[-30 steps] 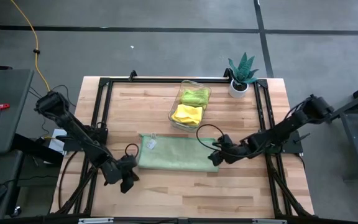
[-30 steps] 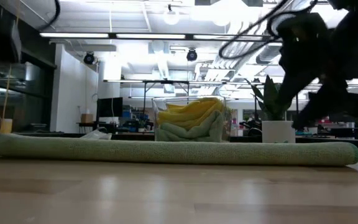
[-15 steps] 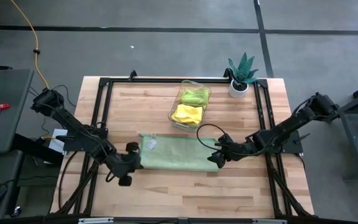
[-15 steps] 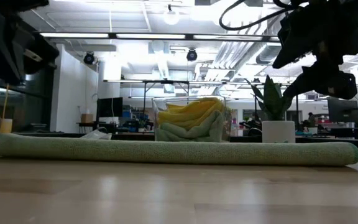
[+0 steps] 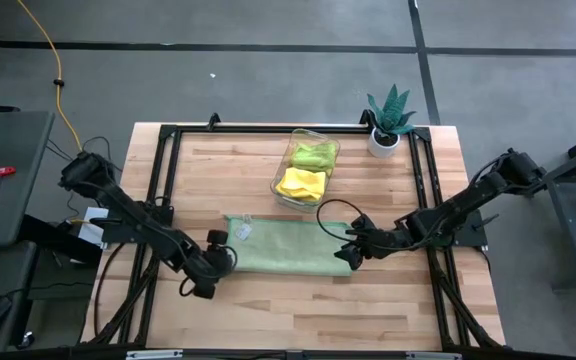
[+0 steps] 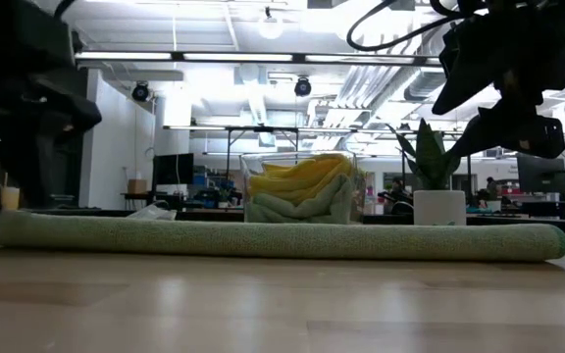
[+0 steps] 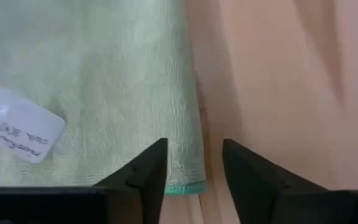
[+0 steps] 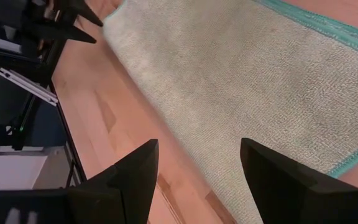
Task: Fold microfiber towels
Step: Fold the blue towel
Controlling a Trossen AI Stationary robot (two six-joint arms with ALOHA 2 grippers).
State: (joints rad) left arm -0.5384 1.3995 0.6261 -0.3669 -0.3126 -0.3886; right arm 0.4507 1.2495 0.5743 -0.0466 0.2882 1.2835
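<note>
A pale mint green microfiber towel (image 5: 283,246) lies folded into a long strip on the table, with a white label (image 7: 17,127) near its left end. My left gripper (image 5: 226,258) is open over the towel's near left corner (image 7: 188,180), one finger above the cloth and one above bare wood. My right gripper (image 5: 348,255) is open above the towel's near right corner and hangs clear of it in the low view (image 6: 503,83). Yellow and lime green towels fill the clear bin (image 5: 305,168).
The clear bin stands just beyond the towel at mid-table. A spiky potted plant (image 5: 388,122) sits at the far right corner. A black frame (image 5: 163,150) runs round the tabletop. Bare wood (image 5: 298,305) lies between the towel and the near edge.
My left gripper has moved a little toward the far side, up to the towel's near left corner. My right gripper has risen a little above the towel's right end. The towel has stayed where it was.
</note>
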